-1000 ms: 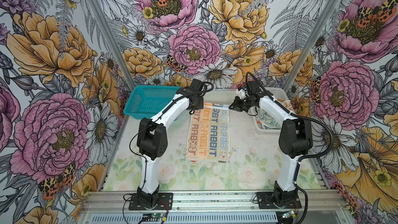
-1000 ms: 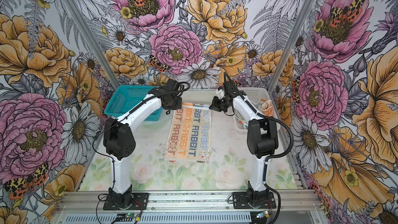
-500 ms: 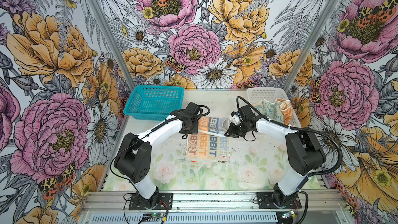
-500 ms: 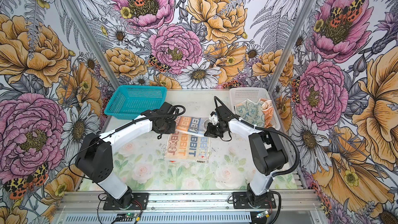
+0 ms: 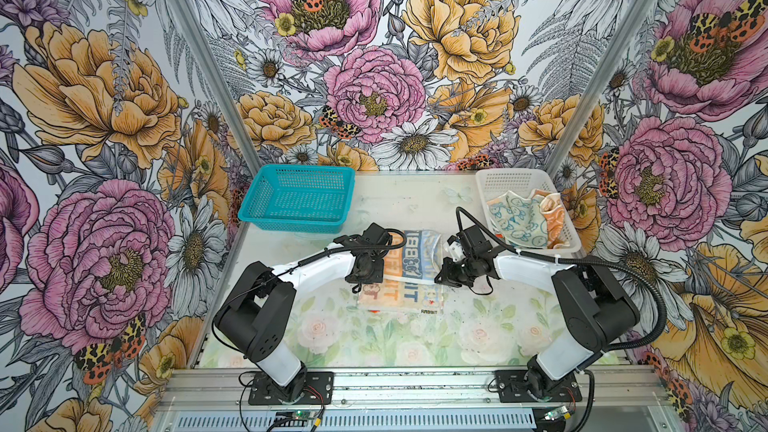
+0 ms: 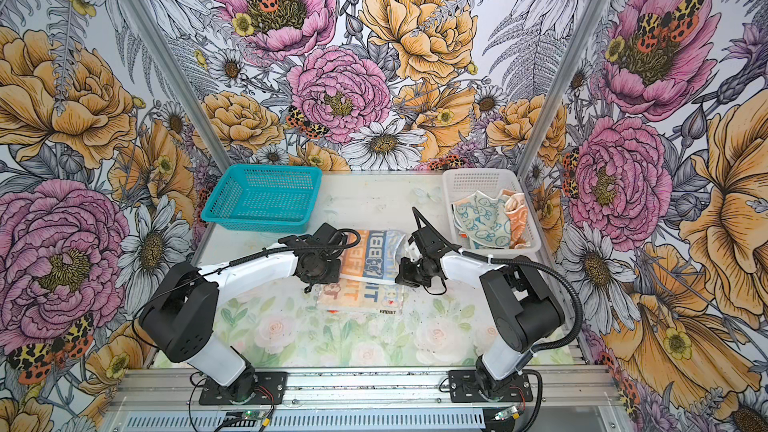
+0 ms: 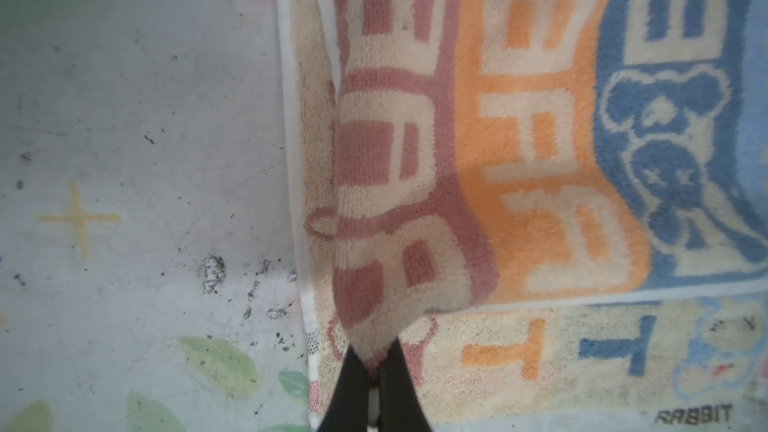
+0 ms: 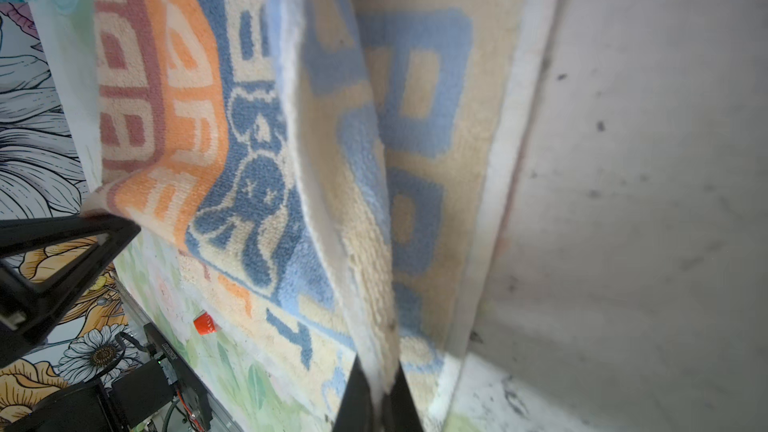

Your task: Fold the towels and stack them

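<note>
my left gripper [image 7: 376, 371] has its jaws pinched tight on a corner of the striped towel [image 7: 540, 139], on the pink-and-orange side. the cloth rises out of the tips in a peak. my right gripper [image 8: 379, 392] is clamped just as tight on the neighbouring corner, on the pale blue side, with the white hem running straight out of the jaws.

between the two, the held edge hangs raised and a little slack. it is doubled over toward 6 o'clock, so the lettered face with the blue bunny lies above the towel's lower half. that lower half is flat on the table [image 5: 399, 201], and a small black "rabbit" label shows near its 5 o'clock corner.

in both top views the grippers sit at 9 and 3 o'clock of the towel, which is about the middle of the table.

taking the back wall as 12, the teal basket [image 5: 299, 197] stands at about 10 o'clock, near the towel's far edge but not touching it. the white basket [image 5: 511, 174] is at about 2 o'clock, just beyond my right wrist. it holds the cream towel [image 5: 515, 218], with the orange towel [image 5: 552, 218] bunched against it on the 3 o'clock side. both lie crumpled.
</note>
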